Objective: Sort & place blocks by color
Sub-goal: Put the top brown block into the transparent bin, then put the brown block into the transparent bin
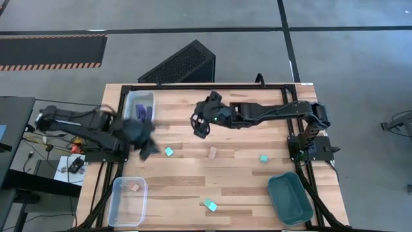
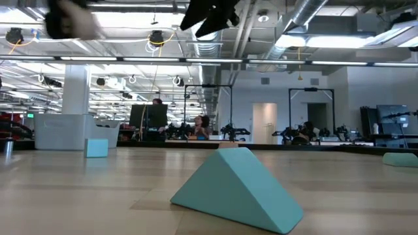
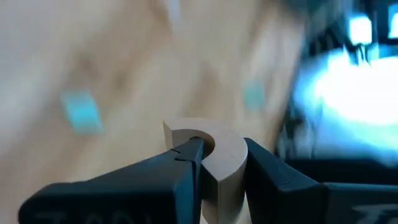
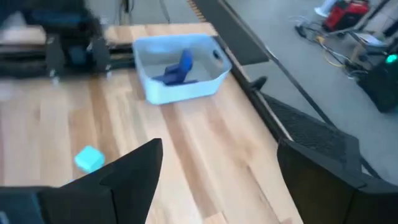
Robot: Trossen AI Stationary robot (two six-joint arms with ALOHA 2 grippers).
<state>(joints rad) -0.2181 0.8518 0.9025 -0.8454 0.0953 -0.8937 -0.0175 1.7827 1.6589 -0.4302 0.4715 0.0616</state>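
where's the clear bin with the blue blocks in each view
High view: clear bin at the table's far left corner, beside the left tool.
Low view: cannot tell.
Left wrist view: not in it.
Right wrist view: bin far ahead, past the open right tool.
Shared landmark: teal cube.

The dark left arm reached in from the table's left edge, its forearm lying roughly level toward the middle. The left gripper (image 1: 147, 143) hung near that edge, blurred in the high view, so its tilt was hard to judge. In the left wrist view its two dark fingers (image 3: 180, 168) were clamped on a pale tan arch-shaped wooden block (image 3: 214, 158), one finger on each side.

The dark right arm rose from its base at the right edge and stretched across the table's far half toward the centre. The right gripper (image 1: 200, 124) was at the end of it, angled downward, its wide dark fingers (image 4: 134, 171) spread well apart and holding nothing.
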